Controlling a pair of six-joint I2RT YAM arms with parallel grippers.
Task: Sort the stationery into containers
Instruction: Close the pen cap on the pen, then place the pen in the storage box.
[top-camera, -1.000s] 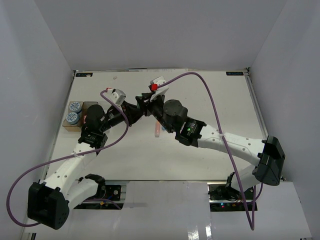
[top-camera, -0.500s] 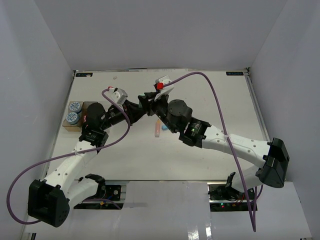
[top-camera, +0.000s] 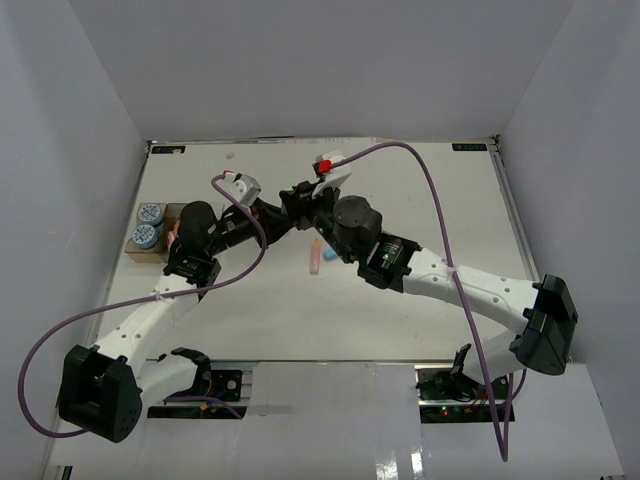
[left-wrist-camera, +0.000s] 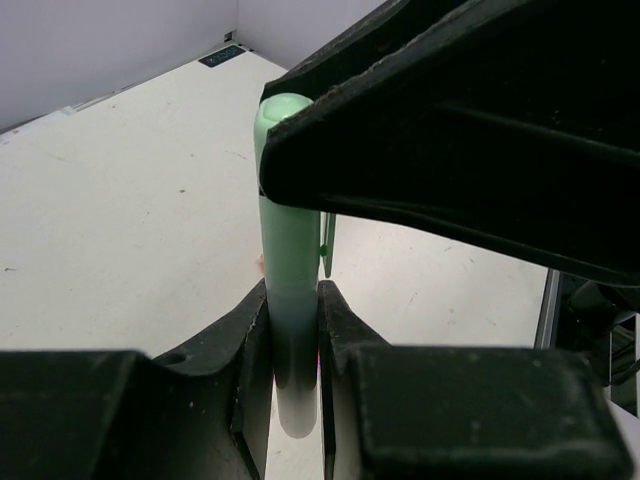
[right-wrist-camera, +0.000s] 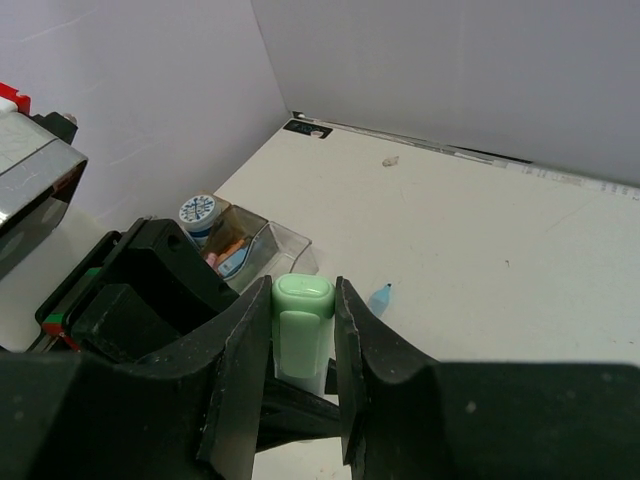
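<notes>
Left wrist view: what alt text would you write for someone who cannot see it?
A pale green pen runs up the middle, gripped at its lower end by the left pincer and clamped near its top by the right pincer, coming in from the right. White table behind.

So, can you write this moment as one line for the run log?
left gripper: shut on green pen | right gripper: shut on same pen, cap end | state: both hold it at once
</notes>
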